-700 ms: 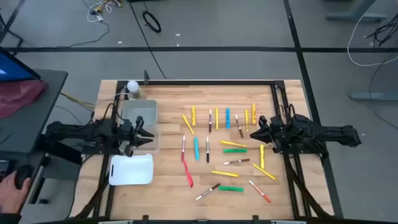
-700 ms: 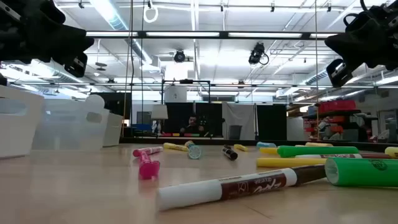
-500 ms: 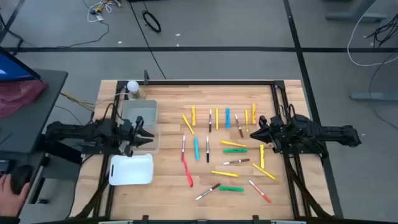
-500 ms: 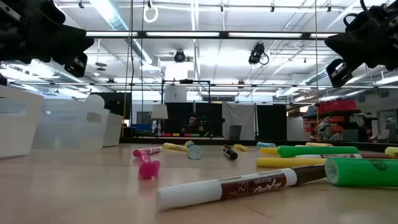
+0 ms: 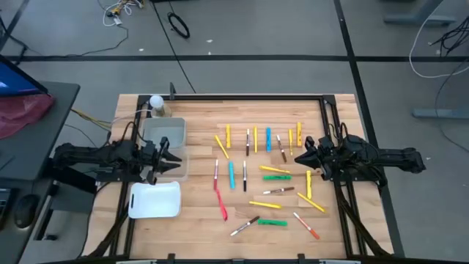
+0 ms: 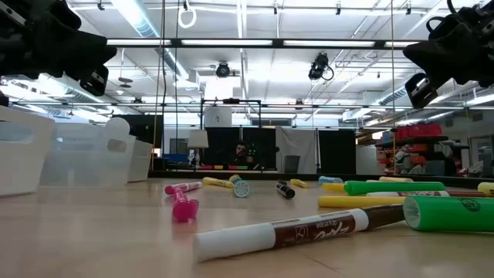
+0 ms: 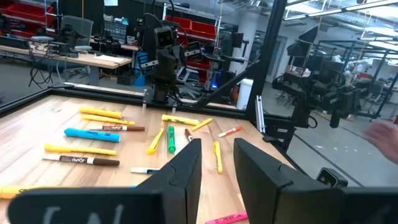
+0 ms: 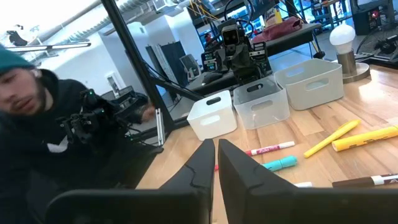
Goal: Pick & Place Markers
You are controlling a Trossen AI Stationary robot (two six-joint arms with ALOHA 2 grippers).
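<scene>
Several markers in yellow, green, light blue, red and white or brown lie flat and scattered across the middle of the wooden table. No gripper touches them. My left gripper hovers over the bins at the table's left, pointing toward the markers. In its wrist view its fingers stand a little apart with nothing between them. My right gripper hovers at the right end of the marker field, pointing left. It is shut and holds nothing. In the low view both arms hang well above the tabletop.
A clear bin, a second clear bin and a white bin stand in a row at the table's left. A white bulb lamp stands at the far left corner. A person is beside the table's near side.
Neither arm has moved, nor have the markers. A person's hand at the desk left of the table has drawn out of the high view.
</scene>
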